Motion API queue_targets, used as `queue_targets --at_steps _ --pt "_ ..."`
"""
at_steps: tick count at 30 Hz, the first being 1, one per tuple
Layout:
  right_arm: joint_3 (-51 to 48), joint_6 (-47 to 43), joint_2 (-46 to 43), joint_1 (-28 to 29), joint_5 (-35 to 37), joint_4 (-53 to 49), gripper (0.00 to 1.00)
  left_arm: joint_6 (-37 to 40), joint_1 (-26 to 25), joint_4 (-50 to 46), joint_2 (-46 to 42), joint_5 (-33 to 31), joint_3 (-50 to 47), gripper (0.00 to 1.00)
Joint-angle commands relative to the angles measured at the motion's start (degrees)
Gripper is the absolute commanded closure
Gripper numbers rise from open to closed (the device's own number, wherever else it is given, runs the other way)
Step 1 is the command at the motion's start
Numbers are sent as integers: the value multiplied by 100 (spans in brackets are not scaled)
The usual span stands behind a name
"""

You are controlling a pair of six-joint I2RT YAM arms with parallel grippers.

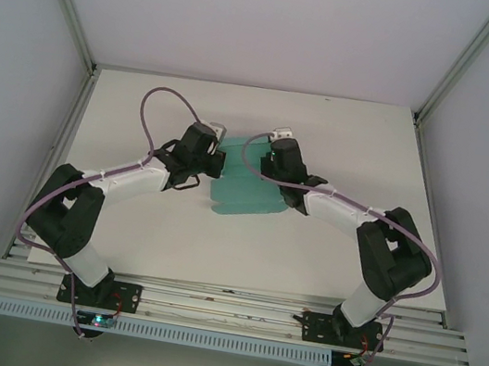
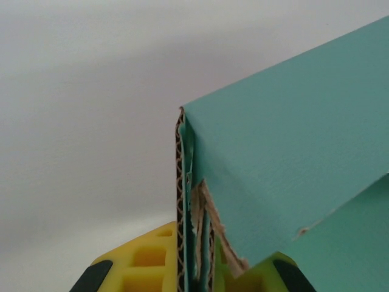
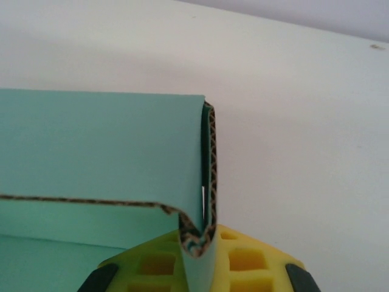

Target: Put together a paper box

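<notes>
The teal-green corrugated card box (image 1: 245,192), partly folded, sits at the middle of the white table (image 1: 169,241), between the two arms, and both grippers meet it at its far side.

The left gripper (image 1: 217,163) reaches in from the left and is clamped on the box's left wall. In the left wrist view, that gripper (image 2: 197,275) has its yellow ribbed pads (image 2: 149,263) pressed narrowly on several upright layers of card. The brown fluted edges of these layers show, and one inner edge is torn and ragged. A broad teal panel (image 2: 292,152) slopes away to the right above them.

The right gripper (image 1: 271,171) comes in from the right and is closed on the box's right wall. In the right wrist view, that gripper (image 3: 197,263) pinches a folded-over strip of card between its yellow pads (image 3: 246,258). The doubled wall rises straight up from the jaws, and a teal panel (image 3: 97,143) stretches to the left behind a lower flap with a wavy cut edge.
</notes>
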Motion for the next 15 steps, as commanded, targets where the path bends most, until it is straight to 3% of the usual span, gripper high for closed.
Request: queue_targets --at_steps 1,4,11,15 --pt "385 491 372 -102 2159 -1254 100 -139 -14 -436 14 -392 127 100" --pt "785 869 688 -68 3038 -2029 100 -188 -23 -611 36 -524 225 100" --pt "1108 1083 952 21 4022 -2389 100 -304 -35 -645 36 -510 269 100" --pt "1110 1302 985 4 3876 -2407 100 -316 -42 -700 21 -525 315 100"
